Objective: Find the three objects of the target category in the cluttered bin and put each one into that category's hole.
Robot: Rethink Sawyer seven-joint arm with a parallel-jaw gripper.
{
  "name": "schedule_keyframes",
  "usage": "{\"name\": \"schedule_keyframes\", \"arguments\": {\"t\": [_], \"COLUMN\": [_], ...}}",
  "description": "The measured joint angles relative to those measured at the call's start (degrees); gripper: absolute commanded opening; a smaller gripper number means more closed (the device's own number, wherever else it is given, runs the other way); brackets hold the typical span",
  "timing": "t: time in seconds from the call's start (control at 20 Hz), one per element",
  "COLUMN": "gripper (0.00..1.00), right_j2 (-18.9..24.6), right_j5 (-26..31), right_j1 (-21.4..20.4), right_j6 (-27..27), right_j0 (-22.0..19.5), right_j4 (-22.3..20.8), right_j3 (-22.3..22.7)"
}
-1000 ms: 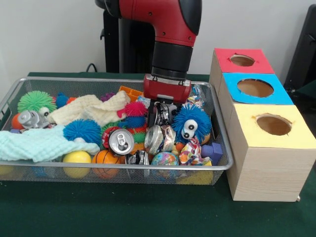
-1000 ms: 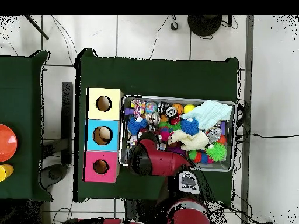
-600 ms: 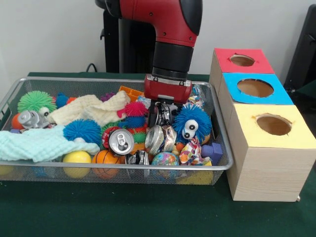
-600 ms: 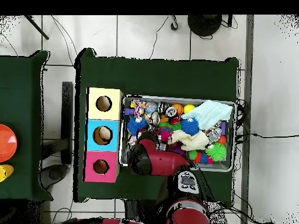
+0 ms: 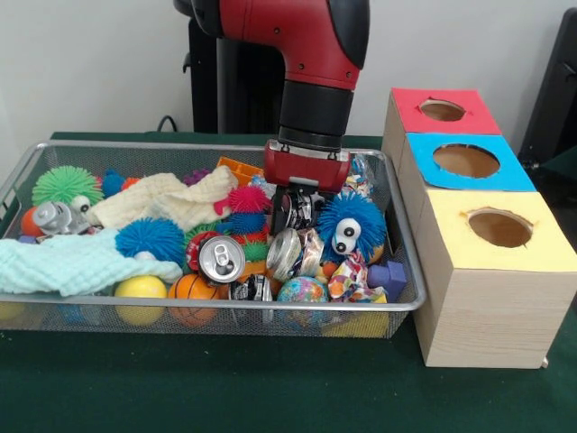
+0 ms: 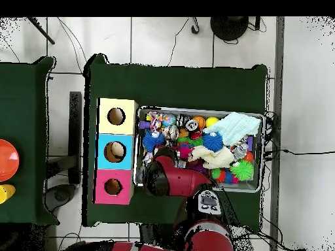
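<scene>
**Operator:** I have the gripper (image 5: 295,209) open over a crushed can (image 5: 292,213), down in the clutter in the wire bin (image 5: 407,262).

**Inspector:** Risks?

**Operator:** The blue fuzzy toy (image 5: 348,224) touches the can's left side and another crushed can (image 5: 282,253) lies directly beneath. I judge the toy could snag and come along, or the dented can could slip before reaching the boxes (image 5: 467,161), well off to the left.
</scene>
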Motion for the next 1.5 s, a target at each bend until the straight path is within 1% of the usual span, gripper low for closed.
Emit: {"name": "schedule_keyframes", "arguments": {"t": [0.15, 0.35, 0.55, 1.0, 1.2, 1.5], "gripper": [1.00, 1.00, 1.00, 1.00, 1.00, 1.00], "right_j2": [-0.82, -3.27, -4.81, -8.92, -10.02, -10.16], "right_j5": [-0.42, -1.83, -2.13, -2.12, -2.13, -2.13], "right_j1": [0.29, 0.78, 0.78, 0.71, 0.35, 0.29], "right_j6": [0.00, 0.00, 0.00, 0.00, 0.00, 0.00], "right_j0": [0.98, 3.91, 5.66, 10.79, 12.24, 12.49], "right_j4": [0.04, 0.54, 1.26, 4.59, 5.57, 5.66], "right_j3": [-0.24, -0.59, -0.61, -0.56, -0.54, -0.48]}}
